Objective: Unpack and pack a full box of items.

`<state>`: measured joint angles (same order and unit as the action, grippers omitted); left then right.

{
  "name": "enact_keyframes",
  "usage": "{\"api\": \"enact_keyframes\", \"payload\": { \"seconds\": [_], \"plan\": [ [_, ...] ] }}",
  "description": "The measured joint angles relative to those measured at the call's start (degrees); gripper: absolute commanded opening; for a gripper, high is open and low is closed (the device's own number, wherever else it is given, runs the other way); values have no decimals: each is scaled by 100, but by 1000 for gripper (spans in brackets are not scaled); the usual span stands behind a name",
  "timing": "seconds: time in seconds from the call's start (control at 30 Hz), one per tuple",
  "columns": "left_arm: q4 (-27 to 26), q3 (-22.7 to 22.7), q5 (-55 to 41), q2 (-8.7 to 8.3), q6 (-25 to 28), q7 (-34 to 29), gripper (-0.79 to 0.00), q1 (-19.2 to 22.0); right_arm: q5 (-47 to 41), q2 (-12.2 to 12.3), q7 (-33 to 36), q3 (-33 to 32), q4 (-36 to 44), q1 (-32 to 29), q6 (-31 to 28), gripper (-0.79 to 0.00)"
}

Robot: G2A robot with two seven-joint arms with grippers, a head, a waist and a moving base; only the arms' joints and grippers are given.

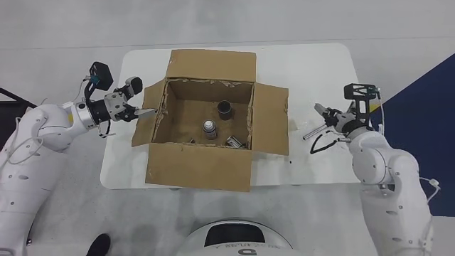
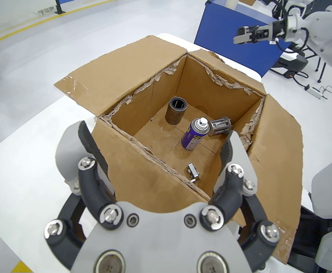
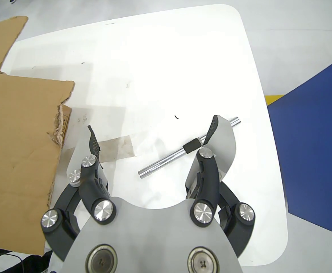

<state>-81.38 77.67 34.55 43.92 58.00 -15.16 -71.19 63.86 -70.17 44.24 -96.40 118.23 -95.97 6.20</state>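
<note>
White table [image 1: 313, 67], pale grey floor around it. The brown cardboard box [image 1: 213, 65] sits mid-table with all four flaps folded out and the inner edges torn ragged.

On the box floor stand a dark metal cylinder [image 2: 177, 110] with a hollow bore and, near it, a spray can [image 2: 194, 134] with a white cap. A silver cage-like part [image 2: 219, 126] lies just beside the can, and a small metal bracket [image 2: 193, 171] lies apart from them near a wall.

The can wears a blue label with yellow print, too small to make out. A wall in the room behind carries dark lettering.

The left gripper [image 2: 157, 134] hangs over the box's left flap, fingers spread and holding nothing. The right gripper [image 3: 153, 123] hovers over the table right of the box, likewise spread. Under it a shiny steel rod [image 3: 160, 161] with a black band [image 3: 191, 145] lies on the tabletop.
</note>
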Motion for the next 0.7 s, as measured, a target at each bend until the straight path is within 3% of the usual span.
{"api": "enact_keyframes", "payload": {
  "seconds": [0.37,0.47,0.6,0.63,0.7],
  "plan": [
    [0,0,0,0,0,0,0,0,-12,-3,1,15,-19,6,17,0],
    [0,0,0,0,0,0,0,0,99,-11,643,190,-377,350,527,0],
    [0,0,0,0,0,0,0,0,803,-28,2044,549,-950,1054,1637,0],
    [0,0,0,0,0,0,0,0,970,-32,2274,642,-1048,1177,1779,-80],
    [0,0,0,0,0,0,0,0,1324,-44,2679,824,-1229,1386,2049,-123]
  ]
}}
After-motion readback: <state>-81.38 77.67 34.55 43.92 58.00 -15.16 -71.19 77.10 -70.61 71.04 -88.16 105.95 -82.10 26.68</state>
